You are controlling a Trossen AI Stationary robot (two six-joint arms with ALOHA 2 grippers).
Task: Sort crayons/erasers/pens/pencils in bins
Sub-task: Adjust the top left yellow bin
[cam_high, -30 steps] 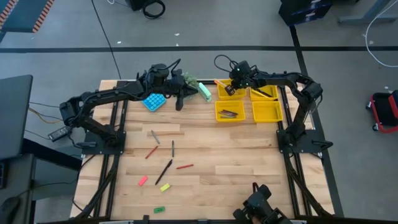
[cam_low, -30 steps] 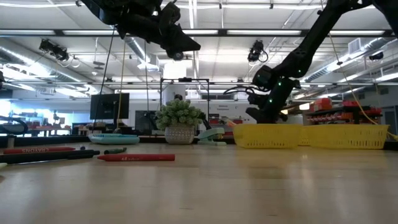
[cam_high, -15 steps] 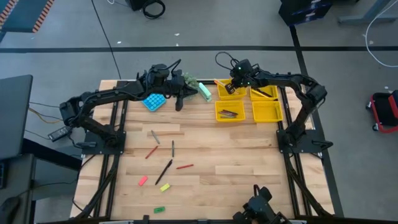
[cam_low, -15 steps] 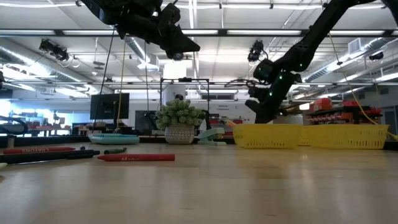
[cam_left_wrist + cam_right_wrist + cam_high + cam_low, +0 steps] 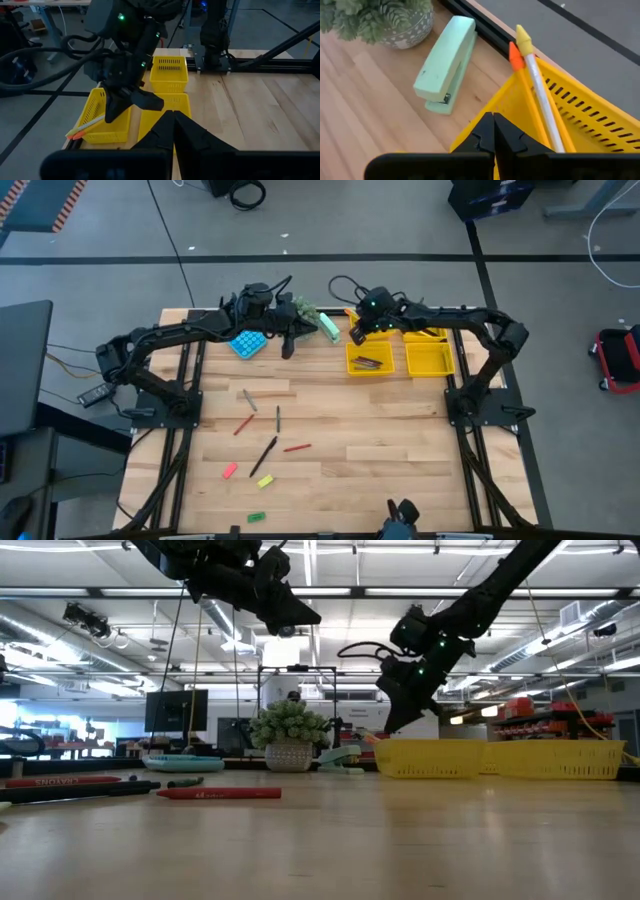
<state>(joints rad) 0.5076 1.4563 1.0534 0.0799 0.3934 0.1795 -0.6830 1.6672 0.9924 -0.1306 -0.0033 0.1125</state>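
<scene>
My right end effector hangs above the near corner of the far-left bin, its fingers pressed together on nothing. In that bin two pencils lean with their ends sticking out over its rim, just beside a pale green stapler and a potted plant. My left end effector hovers by the blue calculator at the far side of the table, fingers also pressed together and empty. The bin next to it holds dark pens. Near the middle of the table lie two red crayons, more pens and, toward the near edge, the pink, yellow and green erasers, all well apart from the bins.
</scene>
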